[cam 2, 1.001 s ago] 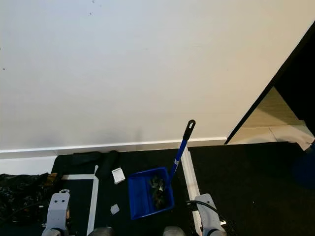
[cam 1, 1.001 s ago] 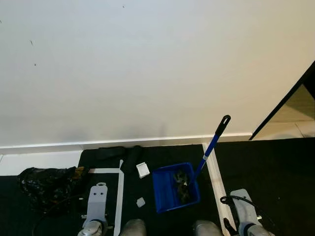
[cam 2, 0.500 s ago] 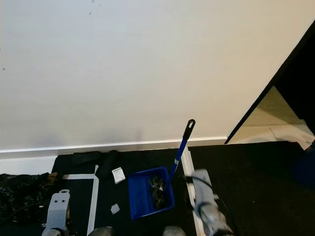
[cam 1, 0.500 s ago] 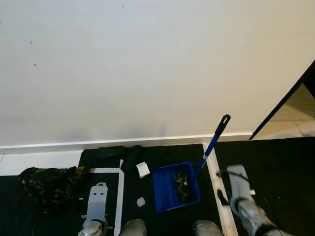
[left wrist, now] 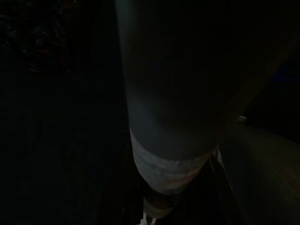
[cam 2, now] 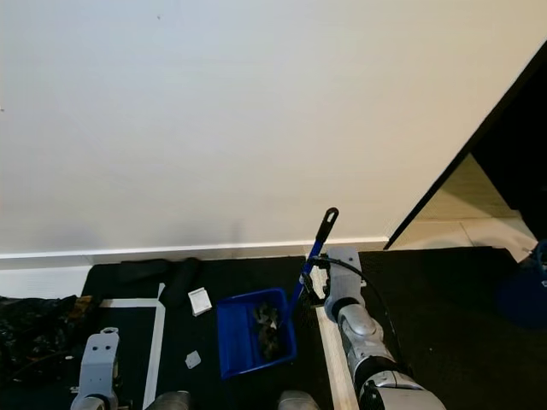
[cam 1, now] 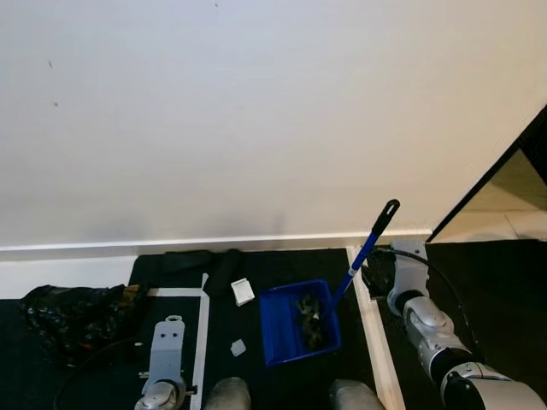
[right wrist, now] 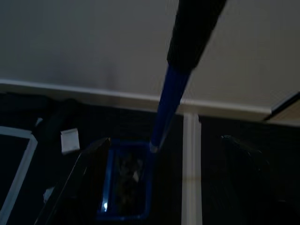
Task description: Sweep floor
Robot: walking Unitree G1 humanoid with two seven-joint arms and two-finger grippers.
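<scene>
Near the far wall, a blue dustpan (cam 1: pixel 299 322) holding debris stands on the dark floor, handle tilted right. Since before, the right gripper (right wrist: pixel 164 187) has reached up beside it, fingers spread wide.

Blue dustpan (cam 1: pixel 298 323) looks smooth plastic, slightly glossy; its handle (cam 1: pixel 366 248) blue, likely metal, with a matt black grip. Floor (cam 1: pixel 479 290) is matt black, carpet-like. Wall (cam 1: pixel 256 120) matt painted white. Right arm (cam 1: pixel 427 320) satin silver metal. Bag (cam 1: pixel 73 312) crinkly glossy black plastic.
</scene>
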